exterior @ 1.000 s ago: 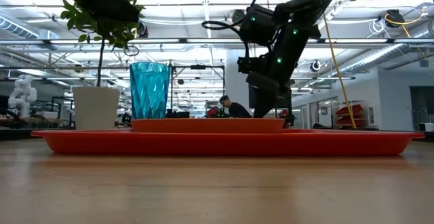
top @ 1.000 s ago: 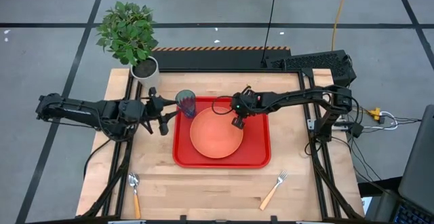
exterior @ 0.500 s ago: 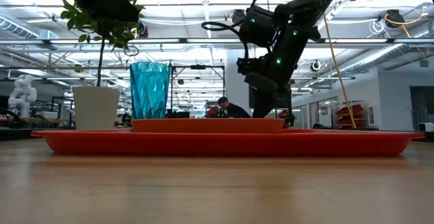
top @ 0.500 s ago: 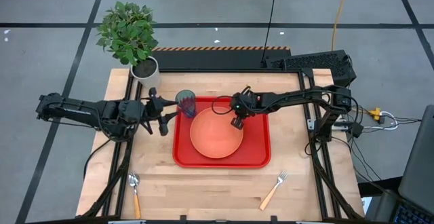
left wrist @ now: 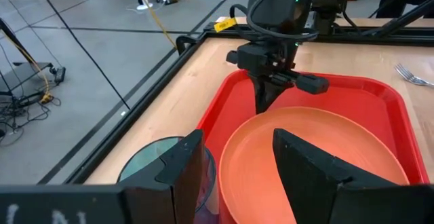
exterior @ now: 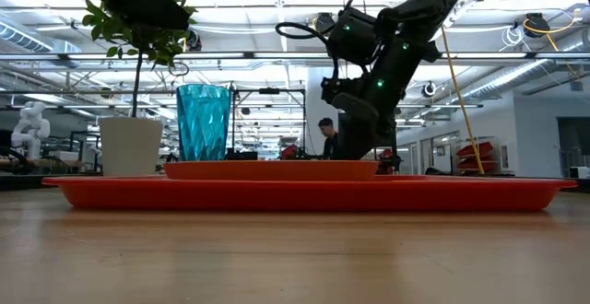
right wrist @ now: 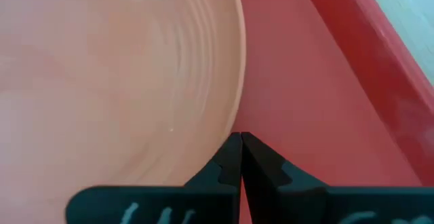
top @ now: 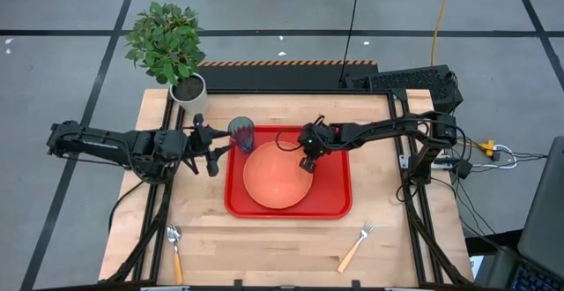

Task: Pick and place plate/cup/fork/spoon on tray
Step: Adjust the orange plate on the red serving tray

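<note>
Plate (top: 277, 175) and cup (top: 242, 134) already sit on the red tray (top: 333, 201), so roughly half the job looks done. Spoon (top: 174, 249) and fork (top: 356, 244) lie on the bare table near its front edge. Right gripper (top: 308, 161), fingers pinched together, seems to nudge the plate's rim, though contact is hard to confirm. Left gripper (top: 213, 150) waits partly open beside the cup.

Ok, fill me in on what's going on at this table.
The right gripper, shut, is down at the plate's rim on the tray, nudging it. The left gripper hovers open beside the cup, which stands in the tray's corner. The spoon and fork lie on the table, not yet placed.
</note>
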`<control>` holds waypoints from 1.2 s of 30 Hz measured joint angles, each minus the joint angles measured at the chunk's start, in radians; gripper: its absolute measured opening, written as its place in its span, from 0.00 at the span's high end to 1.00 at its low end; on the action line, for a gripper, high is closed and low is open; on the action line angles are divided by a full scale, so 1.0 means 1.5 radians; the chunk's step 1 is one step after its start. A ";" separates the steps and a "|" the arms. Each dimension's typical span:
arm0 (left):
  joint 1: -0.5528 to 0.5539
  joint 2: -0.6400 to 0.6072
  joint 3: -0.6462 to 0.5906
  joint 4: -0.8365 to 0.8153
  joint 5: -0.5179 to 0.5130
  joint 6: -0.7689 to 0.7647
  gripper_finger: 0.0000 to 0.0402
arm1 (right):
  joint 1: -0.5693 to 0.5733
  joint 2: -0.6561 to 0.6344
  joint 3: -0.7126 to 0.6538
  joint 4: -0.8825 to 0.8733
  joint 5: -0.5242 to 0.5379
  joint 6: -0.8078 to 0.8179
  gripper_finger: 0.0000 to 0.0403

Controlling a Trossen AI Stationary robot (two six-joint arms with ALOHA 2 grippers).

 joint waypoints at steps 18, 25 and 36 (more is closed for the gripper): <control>0.000 0.000 0.000 0.000 0.000 0.001 0.55 | 0.002 0.000 0.000 -0.005 -0.034 -0.001 1.00; 0.000 0.000 0.000 -0.001 0.000 0.002 0.55 | 0.002 0.000 0.000 -0.003 -0.036 -0.008 1.00; 0.000 0.000 0.000 -0.002 0.000 0.001 0.55 | 0.002 0.000 0.001 0.037 -0.034 -0.011 1.00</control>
